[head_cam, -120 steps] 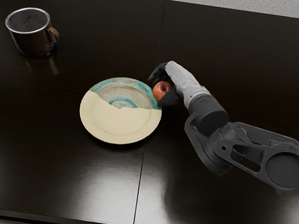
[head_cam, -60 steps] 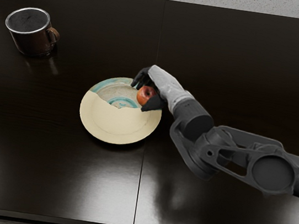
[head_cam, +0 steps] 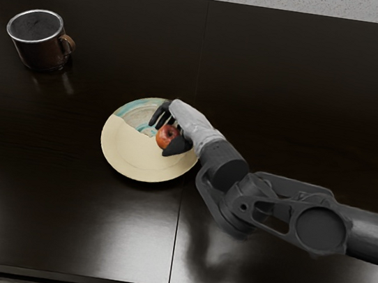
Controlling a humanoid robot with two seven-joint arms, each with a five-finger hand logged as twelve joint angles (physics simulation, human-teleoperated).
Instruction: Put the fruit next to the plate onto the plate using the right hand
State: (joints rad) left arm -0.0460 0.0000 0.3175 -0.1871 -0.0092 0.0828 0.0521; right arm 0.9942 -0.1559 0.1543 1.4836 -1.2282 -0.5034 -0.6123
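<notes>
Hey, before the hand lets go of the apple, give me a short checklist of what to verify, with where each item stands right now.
1. Grasp: the right hand is curled around the apple. Ok.
2. Position: the apple shows over the right half of the plate, inside its rim. Ok.
3. Height: whether the apple touches the plate. Cannot tell from this single view.
4. Plate lies flat on the table. Ok.
5. Mug stands far off at the back left, out of the way. Ok.
</notes>
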